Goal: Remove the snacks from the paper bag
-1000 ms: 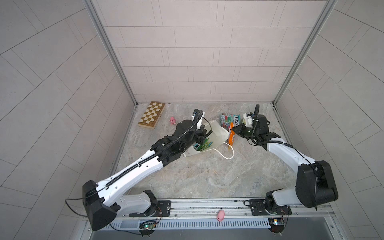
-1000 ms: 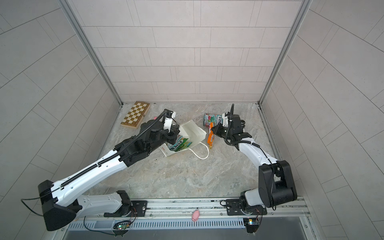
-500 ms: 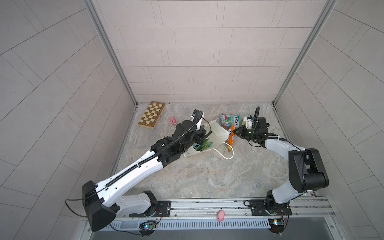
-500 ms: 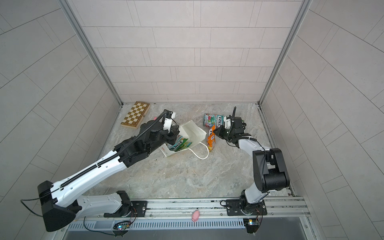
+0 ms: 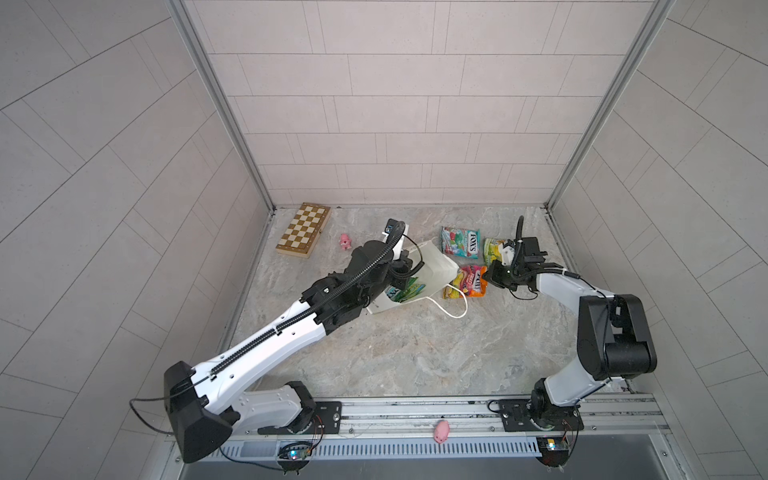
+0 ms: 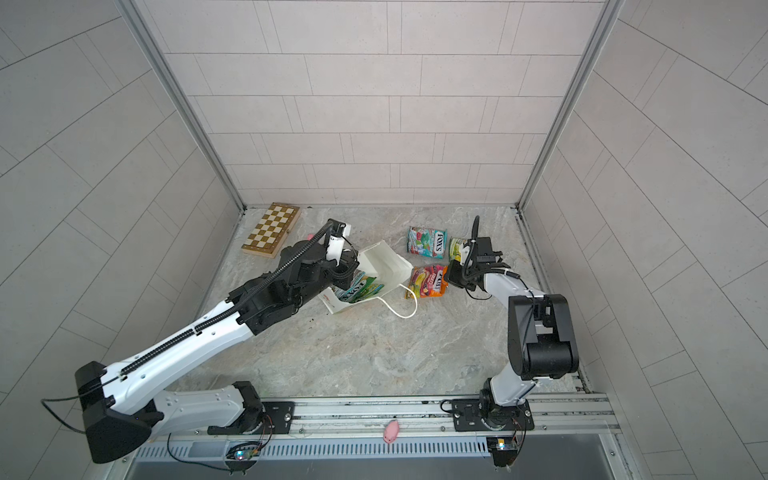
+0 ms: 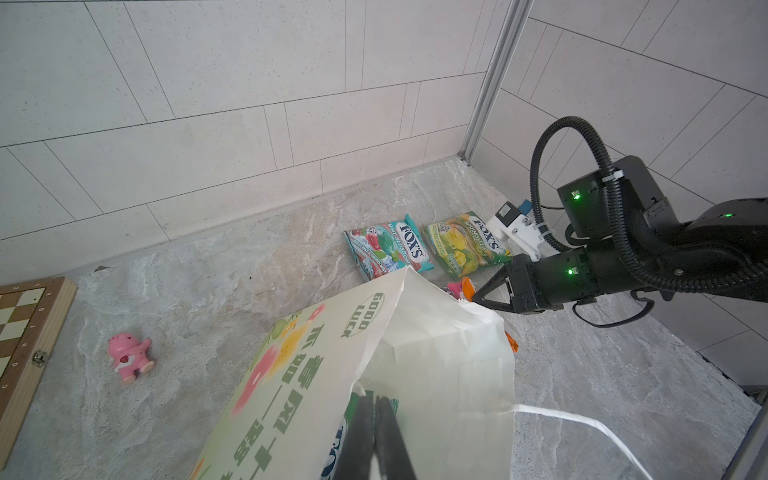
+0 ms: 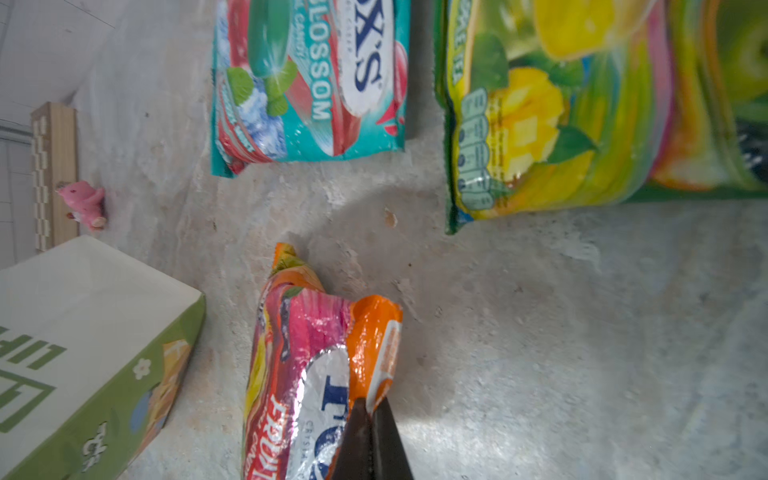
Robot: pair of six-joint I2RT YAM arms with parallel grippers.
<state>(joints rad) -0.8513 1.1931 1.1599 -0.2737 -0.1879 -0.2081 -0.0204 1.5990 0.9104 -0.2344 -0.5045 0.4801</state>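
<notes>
The white paper bag (image 5: pixel 436 270) (image 6: pixel 386 266) stands tilted, mouth facing up. My left gripper (image 7: pixel 376 401) is shut inside that mouth, its tips against a green packet (image 7: pixel 353 405); I cannot tell whether it pinches anything. More snacks (image 5: pixel 405 289) show inside the bag. Just outside the bag, my right gripper (image 8: pixel 370 401) (image 5: pixel 486 276) is shut on a corner of an orange-pink packet (image 8: pixel 299 353) (image 5: pixel 471 282) that rests on the floor. A teal packet (image 5: pixel 460 241) (image 8: pixel 307 83) and a yellow-green packet (image 5: pixel 492 249) (image 8: pixel 540 116) lie flat behind it.
A wooden chessboard box (image 5: pixel 304 229) sits in the back left corner, with a pink bear toy (image 5: pixel 345 241) beside it. A pink pig (image 5: pixel 440 431) lies on the front rail. The bag's white cord handle (image 5: pixel 453 307) loops onto the floor. Tiled walls enclose three sides.
The right arm has folded back at the elbow. The orange-pink packet has come slightly away from the bag and lies flatter on the floor. The left arm has not moved.
</notes>
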